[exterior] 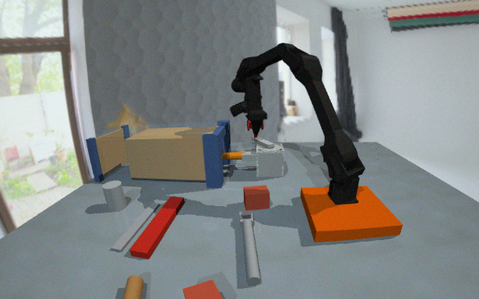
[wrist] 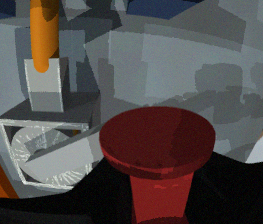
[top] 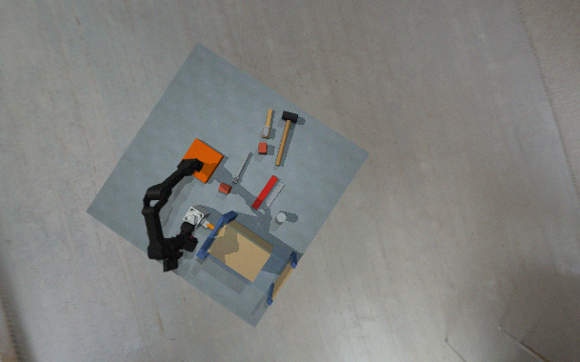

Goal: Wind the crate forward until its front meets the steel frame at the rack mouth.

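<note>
The tan crate [top: 242,254] [exterior: 167,157] sits flat in the low clear-panelled cubby, its front at the blue frame [top: 229,217] [exterior: 214,162]; whether they touch I cannot tell. An orange strap piece [exterior: 231,156] [wrist: 44,37] runs from the frame side to the pale winch [top: 193,215] [exterior: 270,163]. The flat grey arm of the winch handle [exterior: 266,143] [wrist: 64,157] lies across the winch top. My gripper [exterior: 256,134] [wrist: 161,192] is shut on the handle's red knob [wrist: 157,132], beside the winch hub. The square key is hidden.
A red block [top: 225,188] [exterior: 256,197], grey wrench-like tool [top: 243,168] [exterior: 250,249], red bar [top: 265,191] [exterior: 158,227], grey strip [exterior: 136,228] and grey cylinder [top: 281,217] [exterior: 115,195] lie around the cubby. The mallet [top: 283,143], brush [top: 268,123] and another red block [top: 263,148] are farther off.
</note>
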